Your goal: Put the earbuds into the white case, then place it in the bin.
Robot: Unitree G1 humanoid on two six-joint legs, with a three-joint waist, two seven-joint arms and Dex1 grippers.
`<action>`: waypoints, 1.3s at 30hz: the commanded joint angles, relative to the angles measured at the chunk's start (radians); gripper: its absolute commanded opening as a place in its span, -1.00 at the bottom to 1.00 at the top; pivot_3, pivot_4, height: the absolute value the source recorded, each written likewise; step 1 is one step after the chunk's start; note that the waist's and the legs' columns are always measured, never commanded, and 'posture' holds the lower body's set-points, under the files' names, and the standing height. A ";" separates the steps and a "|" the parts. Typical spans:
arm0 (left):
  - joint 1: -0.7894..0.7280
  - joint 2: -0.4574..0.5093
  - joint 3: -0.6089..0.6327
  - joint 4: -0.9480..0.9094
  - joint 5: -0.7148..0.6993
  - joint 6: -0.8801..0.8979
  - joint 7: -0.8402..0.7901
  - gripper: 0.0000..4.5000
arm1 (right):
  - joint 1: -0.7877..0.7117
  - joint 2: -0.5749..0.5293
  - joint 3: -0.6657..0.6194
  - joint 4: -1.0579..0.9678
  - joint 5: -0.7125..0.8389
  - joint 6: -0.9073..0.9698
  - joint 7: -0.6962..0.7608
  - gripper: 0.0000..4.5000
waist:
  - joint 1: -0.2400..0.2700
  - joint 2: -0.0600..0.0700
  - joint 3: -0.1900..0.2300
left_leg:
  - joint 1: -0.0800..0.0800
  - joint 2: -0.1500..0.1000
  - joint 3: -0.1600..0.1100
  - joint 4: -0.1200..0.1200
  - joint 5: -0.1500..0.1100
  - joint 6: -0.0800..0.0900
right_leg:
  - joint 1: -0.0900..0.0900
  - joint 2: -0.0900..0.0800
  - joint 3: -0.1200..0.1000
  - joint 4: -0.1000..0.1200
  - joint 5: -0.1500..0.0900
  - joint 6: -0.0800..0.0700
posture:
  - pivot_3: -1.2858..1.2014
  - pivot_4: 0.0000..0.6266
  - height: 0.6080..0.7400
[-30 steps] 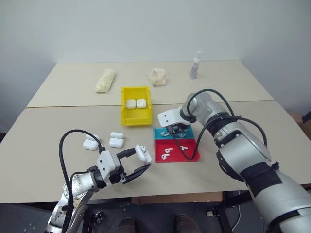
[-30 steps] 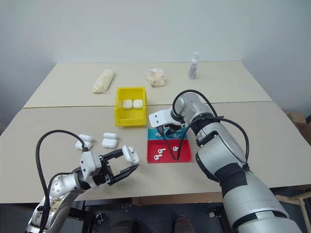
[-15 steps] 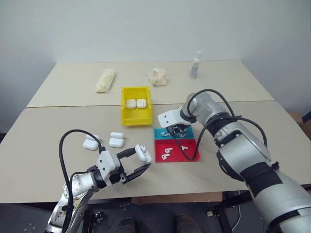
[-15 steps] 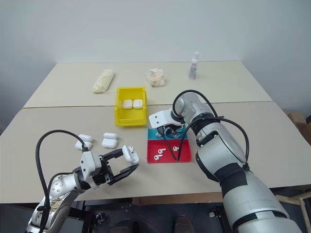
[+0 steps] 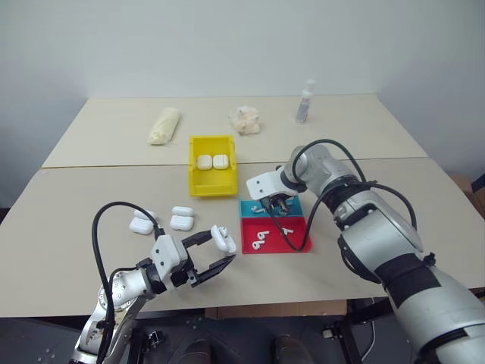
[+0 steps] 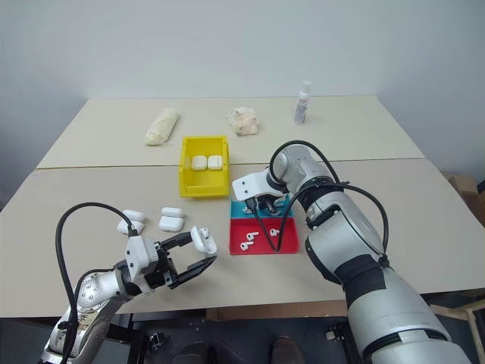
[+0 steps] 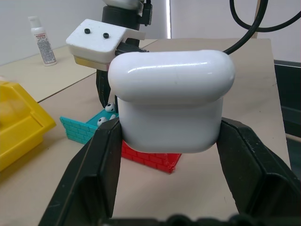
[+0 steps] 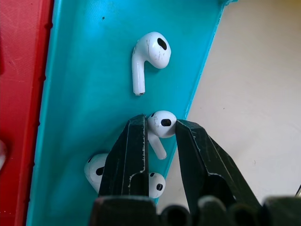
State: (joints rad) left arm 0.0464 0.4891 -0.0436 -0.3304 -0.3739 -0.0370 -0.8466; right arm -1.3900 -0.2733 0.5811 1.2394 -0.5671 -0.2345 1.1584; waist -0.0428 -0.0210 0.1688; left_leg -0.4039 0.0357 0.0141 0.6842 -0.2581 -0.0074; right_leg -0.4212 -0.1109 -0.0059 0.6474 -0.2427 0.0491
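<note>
Right wrist view has the right gripper (image 8: 158, 133) pinching an earbud (image 8: 162, 124) in the blue tray (image 8: 89, 94). Left gripper (image 7: 169, 155) clamps the white case (image 7: 170, 99), lid looks open. Bin (image 5: 211, 182) holds two cases already, so loading and binning remain.

Ahead of you the bin (image 5: 211, 176) sits mid-table with two cases (image 5: 212, 161) side by side in it. To its right and nearer you lie two trays (image 5: 273, 224), one just behind the other, touching, each with earbuds (image 8: 149, 60) in it. Left of the trays, two more cases (image 5: 161, 221) rest on the table (image 5: 76, 227). On the far table a wrapped roll (image 5: 163, 126), a crumpled wad (image 5: 245, 120) and a small bottle (image 5: 304, 101) stand left to right.
</note>
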 commanded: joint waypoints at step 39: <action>-0.372 -0.040 -0.015 -0.032 -0.180 0.196 -0.056 0.22 | 0.380 -0.316 -0.983 -1.899 0.736 1.831 0.029 -0.59 | 0.042 0.000 0.000 | -0.003 -0.001 -0.003 0.001 0.000 0.001 | 0.001 0.000 -0.003 0.000 0.000 0.000 | 0.03 -0.52 1.00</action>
State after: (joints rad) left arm -0.3016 0.4548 -0.0625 -0.3194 -0.5199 0.1446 -0.9123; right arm -1.0053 -0.5926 -0.3196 -0.5615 0.1060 1.4953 1.1971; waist -0.0005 -0.0210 0.1688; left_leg -0.4063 0.0349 0.0106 0.6855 -0.2577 -0.0064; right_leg -0.4200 -0.1109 -0.0091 0.6471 -0.2426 0.0491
